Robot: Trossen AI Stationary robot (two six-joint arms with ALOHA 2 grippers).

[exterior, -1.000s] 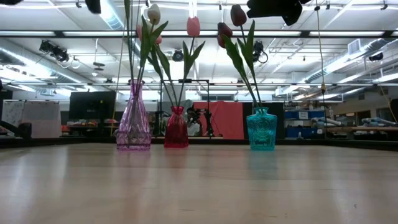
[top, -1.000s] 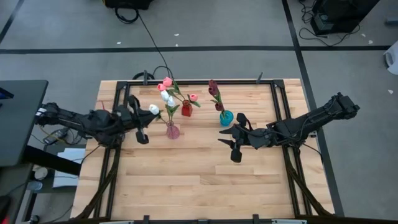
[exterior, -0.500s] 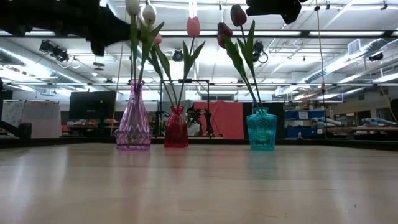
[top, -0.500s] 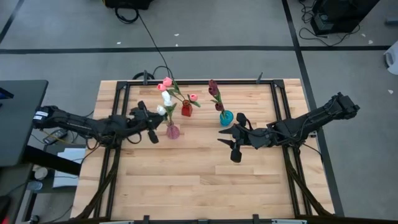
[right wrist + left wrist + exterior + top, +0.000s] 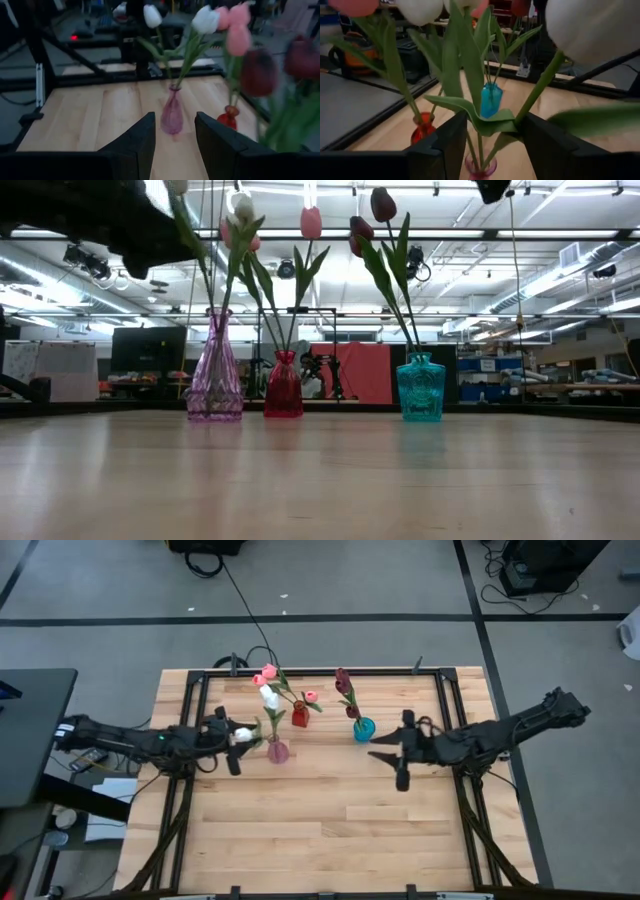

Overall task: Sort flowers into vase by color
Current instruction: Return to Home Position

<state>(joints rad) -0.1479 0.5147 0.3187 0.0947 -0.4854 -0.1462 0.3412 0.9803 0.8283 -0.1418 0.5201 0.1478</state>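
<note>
White tulip (image 5: 243, 733) slants out of purple vase (image 5: 278, 751), head toward left gripper (image 5: 493, 119), whose parted fingers flank its stem. Right gripper (image 5: 175, 116) likewise parted.

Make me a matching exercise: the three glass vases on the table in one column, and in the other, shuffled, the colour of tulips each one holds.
Column one:
1. purple glass vase
2. red glass vase
3. teal glass vase

Column two:
A. dark maroon tulips
B. white tulips
C. pink tulips

Pairs: 1-B, 2-C, 3-A
</note>
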